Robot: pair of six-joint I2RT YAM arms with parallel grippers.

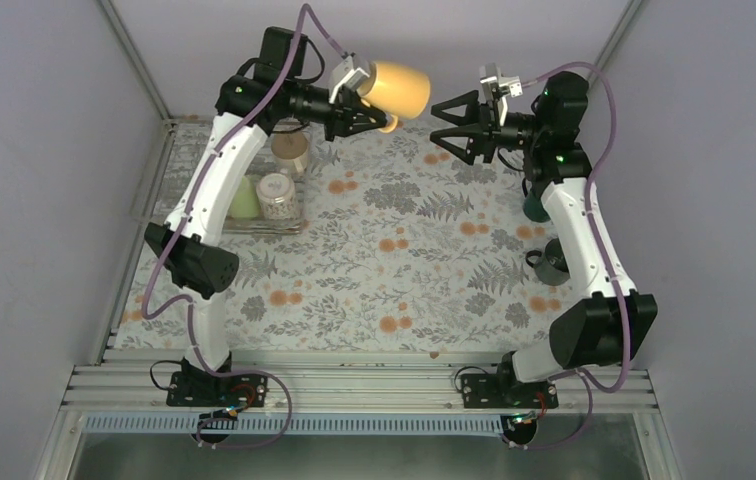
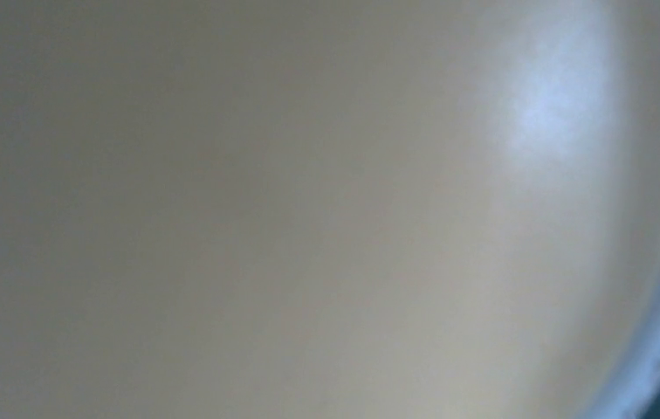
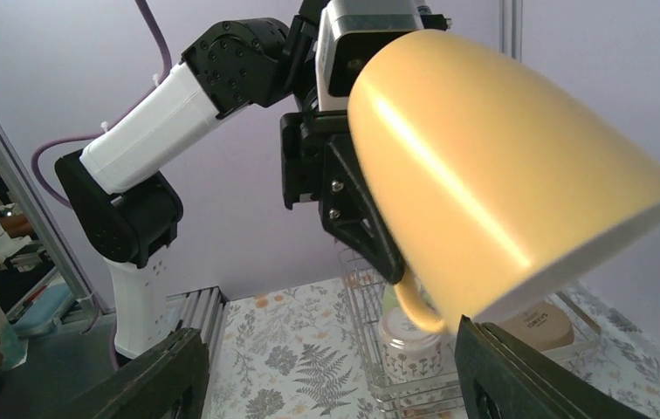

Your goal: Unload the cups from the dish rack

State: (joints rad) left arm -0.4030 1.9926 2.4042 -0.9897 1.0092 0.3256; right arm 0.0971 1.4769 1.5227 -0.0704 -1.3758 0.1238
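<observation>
The left arm's fingers (image 1: 374, 118) are clamped tight on the yellow mug (image 1: 399, 88), by the handle side as far as I can tell. They hold it on its side, high over the far edge of the desk (image 1: 394, 290). The right arm's fingers (image 1: 436, 120) are spread wide with nothing in them, pointing straight at the mug's mouth but not touching it. This looks to me like a hand-over in mid-air.

The main risk is a drop. The grip takes a small part of a heavy, glazed mug, so a nudge from the right fingers could twist it loose. If the left fingers let go before the right ones have closed firmly, the mug would fall onto the desk.

The mug's flared body looks wide for the right fingers, and they could slide off the smooth wall unless they take the rim.

The left wrist view shows only pale mug, so that arm gets no useful picture of the approach.

The dish rack (image 1: 264, 228) sits at the far left corner, holding a cream-white mug (image 1: 291, 150), a pale green mug (image 1: 244, 198) and a patterned mug (image 1: 276, 195). A swing to that side could hit them.
</observation>
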